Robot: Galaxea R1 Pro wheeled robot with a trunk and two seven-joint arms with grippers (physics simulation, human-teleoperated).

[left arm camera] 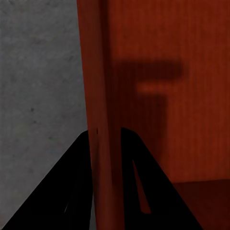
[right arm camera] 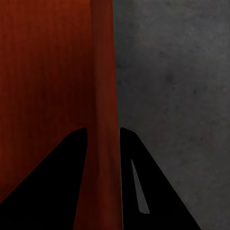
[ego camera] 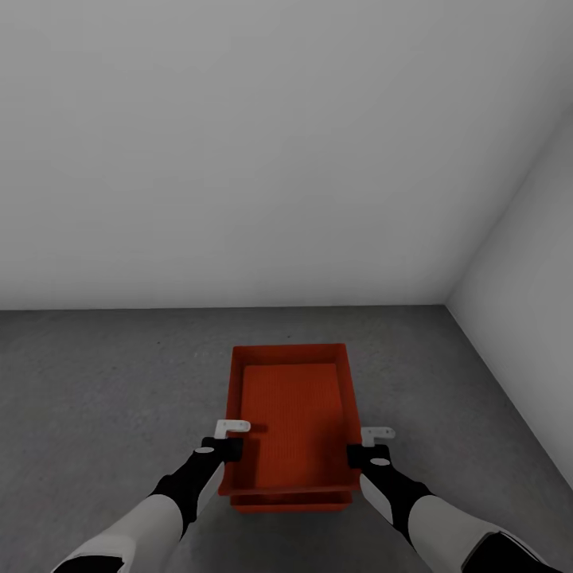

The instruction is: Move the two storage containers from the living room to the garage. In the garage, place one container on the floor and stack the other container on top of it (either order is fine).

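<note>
An orange-red storage container (ego camera: 290, 414) is held between my two grippers over the dark grey concrete floor (ego camera: 103, 398) of the garage. My left gripper (ego camera: 231, 447) is shut on its left wall (left arm camera: 101, 96). My right gripper (ego camera: 360, 455) is shut on its right wall (right arm camera: 103, 72). In each wrist view the thin wall runs between black fingers (left arm camera: 72, 182), with the ribbed inside on one side and concrete on the other. Directly beneath it, the front rim of the second storage container (ego camera: 290, 502) peeks out. Whether the upper one rests on the lower I cannot tell.
A plain white-grey wall (ego camera: 239, 159) stands a short way ahead of the containers. A second wall (ego camera: 533, 318) closes the right side and meets it in a corner (ego camera: 447, 302). Bare concrete stretches to the left.
</note>
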